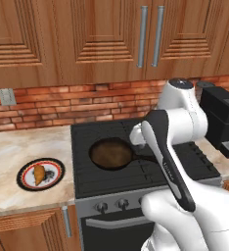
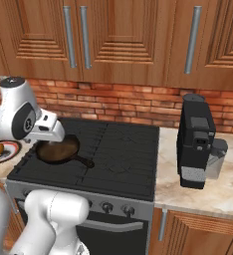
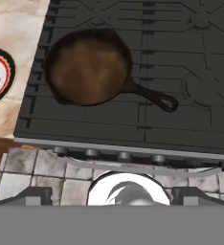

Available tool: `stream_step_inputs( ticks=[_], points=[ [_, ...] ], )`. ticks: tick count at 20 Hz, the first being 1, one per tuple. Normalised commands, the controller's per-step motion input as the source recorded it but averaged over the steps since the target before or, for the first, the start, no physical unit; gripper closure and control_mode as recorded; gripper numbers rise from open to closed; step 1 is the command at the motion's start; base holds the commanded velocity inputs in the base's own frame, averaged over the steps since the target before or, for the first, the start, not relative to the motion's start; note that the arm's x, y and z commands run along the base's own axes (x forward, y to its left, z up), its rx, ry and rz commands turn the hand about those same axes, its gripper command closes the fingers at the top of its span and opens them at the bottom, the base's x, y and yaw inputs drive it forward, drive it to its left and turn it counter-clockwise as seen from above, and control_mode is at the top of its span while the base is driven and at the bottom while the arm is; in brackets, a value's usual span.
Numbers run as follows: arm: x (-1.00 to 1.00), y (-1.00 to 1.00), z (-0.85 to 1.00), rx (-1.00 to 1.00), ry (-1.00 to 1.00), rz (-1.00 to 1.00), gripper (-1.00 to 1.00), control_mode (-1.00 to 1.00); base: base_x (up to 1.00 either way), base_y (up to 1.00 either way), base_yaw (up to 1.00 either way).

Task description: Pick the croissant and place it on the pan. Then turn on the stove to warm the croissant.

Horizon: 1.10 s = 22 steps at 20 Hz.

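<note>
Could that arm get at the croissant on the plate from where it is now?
Probably yes. The croissant lies uncovered on the plate left of the stove, with bare counter around it and nothing between it and the arm.

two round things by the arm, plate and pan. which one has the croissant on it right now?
The plate, black-red rimmed, on the counter left of the stove: the croissant lies on it. The pan, dark brown with a long handle, sits empty on the grates.

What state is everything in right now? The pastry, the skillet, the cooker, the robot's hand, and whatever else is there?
croissant: lying on the plate, not picked up.
plate: on the counter left of the stove, holding the croissant.
pan: empty, on the stove's left grates.
stove: no flame visible.
hand: held above the stove's front edge, holding nothing; open or shut cannot be told.
coffee machine: upright on the right counter.
</note>
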Motion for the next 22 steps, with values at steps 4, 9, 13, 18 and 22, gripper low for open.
stream_step_inputs(
  ticks=[4,9,13,18,22],
  points=[
    [-0.02,0.40,-0.04,0.01,0.00,0.00,-1.00,-1.00,0.00,0.00,0.00],
    [-0.02,0.44,-0.07,0.01,0.00,0.00,-1.00,-1.00,0.00,0.00,0.00],
    [-0.03,0.45,-0.11,0.00,0.00,0.00,-1.00,-1.00,0.00,0.00,0.00],
    [0.00,0.44,-0.13,0.00,0.00,0.00,-1.00,-1.00,0.00,0.00,0.00],
    [0.00,0.45,-0.13,0.00,0.00,0.00,-1.00,-1.00,0.00,0.00,0.00]
  ],
)
